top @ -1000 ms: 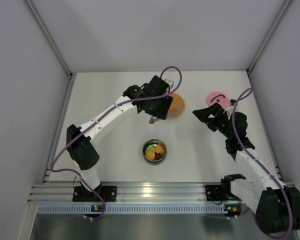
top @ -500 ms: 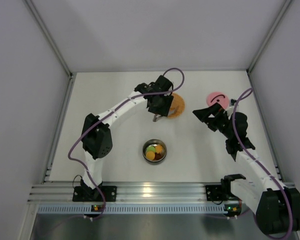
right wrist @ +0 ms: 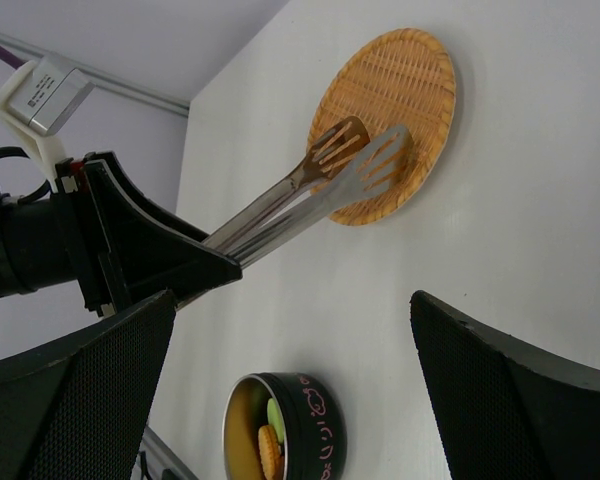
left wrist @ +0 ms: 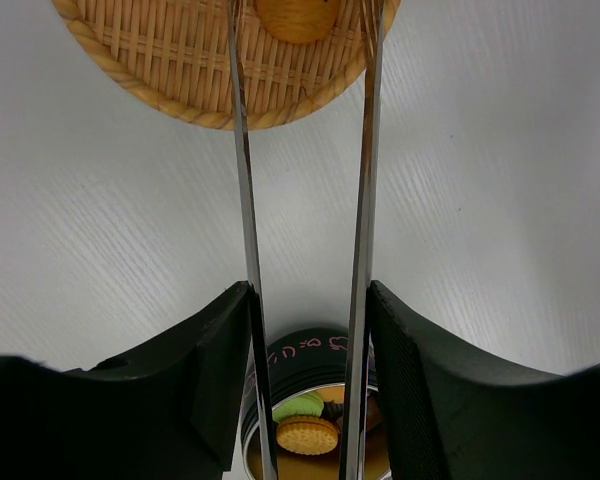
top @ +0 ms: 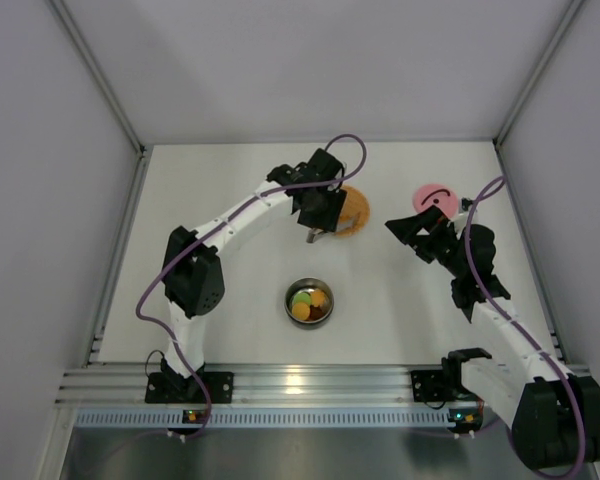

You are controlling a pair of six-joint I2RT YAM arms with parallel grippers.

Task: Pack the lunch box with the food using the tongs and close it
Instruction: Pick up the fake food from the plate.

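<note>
Lunch box sits open on the table, near the middle and nearer than the woven plate. Green, yellow and orange pieces of food are already inside it.

What changed over the last second is the left arm. Its elbow swung in from the left edge toward the middle and its wrist slid a little right, which brought the tongs out over the plate. In the latter half of that second it hardly moved.

The left fingers are clamped on the tongs' two arms, pressing them partly together, yet the scalloped tips are apart. In the left wrist view, one round brown piece on the plate lies between them. It runs off the top edge of that view, so I cannot tell whether the tips touch it.

The right fingers stand wide apart and hold nothing. They hover just near of the pink lid, which lies on the table at the far right. Neither has shifted.

My reading is that the reach is finished and the arm has settled to line up the pinch. That brown piece is the only food I can see left on the plate. If it reaches the lunch box, placing the lid is probably all that remains, and the right arm is well placed to do it.
</note>
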